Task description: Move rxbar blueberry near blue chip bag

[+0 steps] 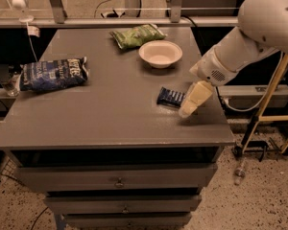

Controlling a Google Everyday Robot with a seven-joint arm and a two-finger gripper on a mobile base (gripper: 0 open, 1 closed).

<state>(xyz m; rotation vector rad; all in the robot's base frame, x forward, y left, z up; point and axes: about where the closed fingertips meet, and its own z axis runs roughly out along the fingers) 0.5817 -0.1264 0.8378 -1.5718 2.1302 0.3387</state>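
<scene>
The rxbar blueberry (170,97) is a small flat dark blue bar lying on the right part of the grey table (110,114). The blue chip bag (53,74) lies at the table's left edge, far from the bar. My gripper (191,102) hangs from the white arm that comes in from the right. Its pale fingers point down to the left and reach the bar's right end, covering that end.
A green chip bag (137,35) lies at the back of the table. A white bowl (160,53) stands just in front of it, behind the bar. Drawers are below the table front. A tripod leg (264,104) stands at the right.
</scene>
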